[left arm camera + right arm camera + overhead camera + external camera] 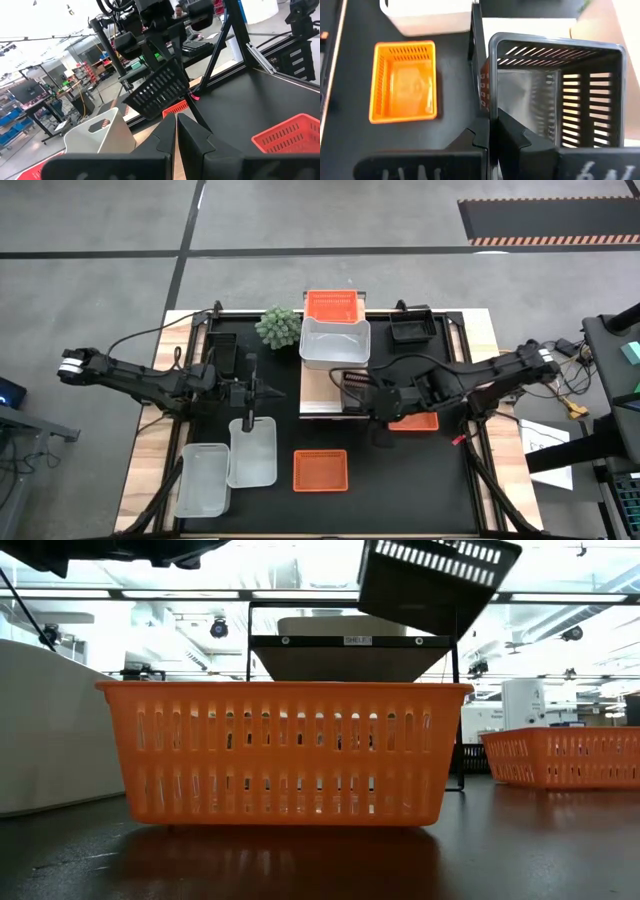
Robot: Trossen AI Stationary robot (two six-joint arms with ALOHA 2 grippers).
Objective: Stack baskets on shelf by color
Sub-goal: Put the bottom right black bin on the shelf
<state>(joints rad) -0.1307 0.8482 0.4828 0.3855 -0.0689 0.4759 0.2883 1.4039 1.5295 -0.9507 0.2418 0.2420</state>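
Observation:
A black basket [555,95] hangs tilted in the air over the near end of the shelf [318,390], with my right gripper [492,131] shut on it; the low view shows this black basket [435,580] high up. On the shelf stand a red-orange basket [332,306] at the far end and a white basket [335,343] next to it. My left gripper [176,132] is shut on nothing, hovering left of the shelf [248,418]. My right gripper pinches one side wall of the black basket at its rim [491,107], one finger [517,140] inside the basket and one [477,140] outside. The fingers slant down from the table's right side. The basket is lifted clear and tilted, its open side toward the wrist.
Two white baskets [252,452] [203,478] lie at the near left. A red-orange basket [320,470] sits near the front, another [413,421] under my right arm. A second black basket [410,330] rests at the far right, a green plant [279,327] left of the shelf.

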